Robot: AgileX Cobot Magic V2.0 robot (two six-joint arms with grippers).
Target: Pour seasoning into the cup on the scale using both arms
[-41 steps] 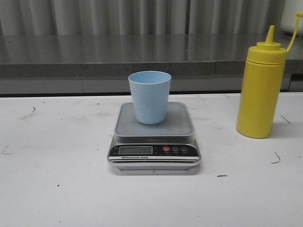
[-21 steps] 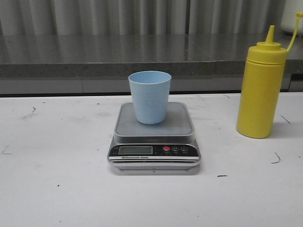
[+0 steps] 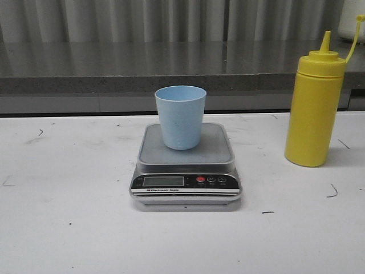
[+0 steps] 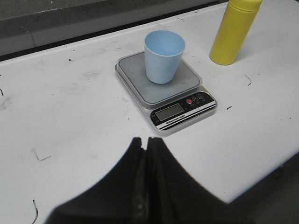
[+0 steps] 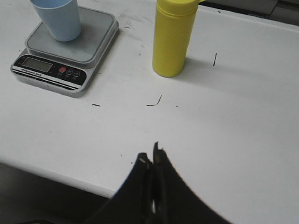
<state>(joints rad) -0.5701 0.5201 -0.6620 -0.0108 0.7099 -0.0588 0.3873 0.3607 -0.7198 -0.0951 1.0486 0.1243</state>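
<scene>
The pale blue cup (image 3: 180, 116) stands upright on the grey platform of the silver scale (image 3: 185, 182) at the table's middle. The yellow seasoning bottle (image 3: 314, 108) stands upright to the right, apart from the scale. No gripper shows in the front view. In the left wrist view my left gripper (image 4: 145, 141) is shut and empty, well short of the scale (image 4: 180, 112), cup (image 4: 163, 56) and bottle (image 4: 232, 31). In the right wrist view my right gripper (image 5: 150, 154) is shut and empty, near the table's front edge, short of the bottle (image 5: 173, 38), scale (image 5: 51, 70) and cup (image 5: 58, 17).
A grey stone ledge (image 3: 171, 68) runs along the back of the white table (image 3: 68, 228). The table's front edge (image 5: 51, 175) shows near my right gripper. Small dark scuff marks dot the table top.
</scene>
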